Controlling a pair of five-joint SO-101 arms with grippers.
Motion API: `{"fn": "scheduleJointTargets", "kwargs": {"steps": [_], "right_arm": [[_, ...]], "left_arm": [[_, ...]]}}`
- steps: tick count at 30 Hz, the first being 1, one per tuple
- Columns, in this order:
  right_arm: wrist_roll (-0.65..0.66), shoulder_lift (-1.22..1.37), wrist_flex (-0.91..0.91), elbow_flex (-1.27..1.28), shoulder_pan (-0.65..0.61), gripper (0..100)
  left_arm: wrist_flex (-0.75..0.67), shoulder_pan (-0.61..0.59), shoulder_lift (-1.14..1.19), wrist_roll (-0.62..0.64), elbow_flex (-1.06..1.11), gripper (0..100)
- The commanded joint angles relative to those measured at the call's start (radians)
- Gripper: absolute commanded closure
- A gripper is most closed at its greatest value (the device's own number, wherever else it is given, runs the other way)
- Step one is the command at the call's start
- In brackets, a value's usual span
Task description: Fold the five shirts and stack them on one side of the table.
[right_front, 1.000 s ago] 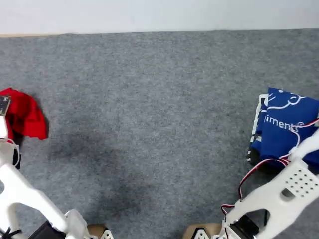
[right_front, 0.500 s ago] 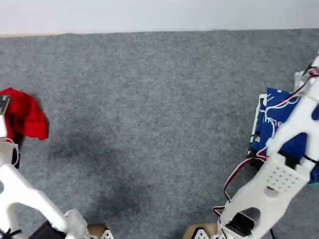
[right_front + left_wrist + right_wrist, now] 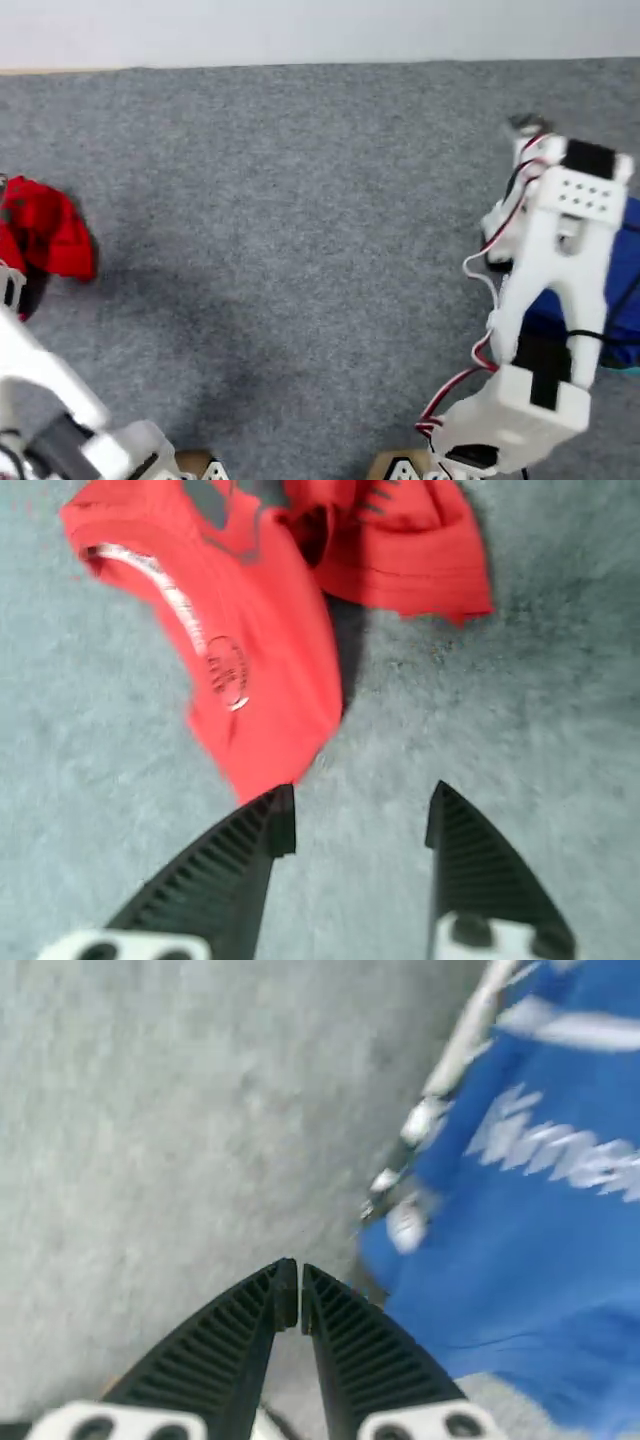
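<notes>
A crumpled red shirt (image 3: 45,230) lies at the table's left edge. In the left wrist view the red shirt (image 3: 250,630) is just beyond my open left gripper (image 3: 360,815), which hovers over the grey cloth with nothing between its fingers. At the right edge a folded blue shirt (image 3: 625,270) with white print tops a stack. My right arm (image 3: 560,240) covers most of it. My right gripper (image 3: 290,1285) is shut and empty, over bare mat just beside the blue shirt (image 3: 520,1190). Edges of other folded shirts (image 3: 420,1130) peek out under the blue one.
Grey felt mat (image 3: 300,220) covers the table, with open room across the middle. A pale wall strip (image 3: 300,30) runs along the far edge. The left arm (image 3: 35,370) rises from the front left corner.
My right arm swung from the front right corner up and inward over the blue stack, hiding most of it. The left arm shifted slightly near the red shirt.
</notes>
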Motion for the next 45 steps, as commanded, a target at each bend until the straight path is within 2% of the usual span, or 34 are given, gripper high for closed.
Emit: {"fn": "scheduleJointTargets", "kwargs": {"steps": [1, 8, 14, 18, 21, 22, 26, 30, 34, 39, 45], "right_arm": [[-0.014, -0.081, 0.039, 0.074, -0.028, 98.9], [-0.015, -0.084, 0.039, 0.127, -0.039, 98.9], [-0.018, -0.085, 0.041, 0.152, -0.039, 98.9], [-0.064, -0.085, 0.041, 0.152, -0.041, 98.9], [-0.063, -0.085, 0.041, 0.152, -0.041, 98.9], [-0.063, -0.087, 0.042, 0.152, -0.041, 98.9], [-0.063, -0.113, 0.042, 0.152, -0.041, 98.9], [-0.058, -0.18, 0.042, 0.152, -0.041, 98.9], [-0.057, -0.24, 0.042, 0.17, -0.041, 98.9], [-0.055, -0.305, 0.041, 0.255, -0.041, 98.9], [0.008, -0.384, 0.039, 0.354, -0.038, 98.9]], "left_arm": [[-0.083, 0.008, 0.163, -0.018, -0.104, 78], [-0.192, 0.044, 0.456, -0.012, -0.275, 78], [-0.213, 0.075, 0.617, 0.011, -0.394, 79], [-0.282, 0.081, 0.66, 0.13, -0.466, 89], [-0.279, 0.091, 0.657, 0.16, -0.526, 100], [-0.265, 0.094, 0.655, 0.161, -0.544, 99], [-0.104, 0.115, 0.588, 0.176, -0.65, 100], [0.061, 0.18, 0.446, 0.265, -0.762, 100], [0.166, 0.288, 0.282, 0.381, -0.84, 100], [0.209, 0.457, 0.066, 0.473, -0.883, 100], [0.209, 0.615, -0.195, 0.48, -0.88, 100]]}}
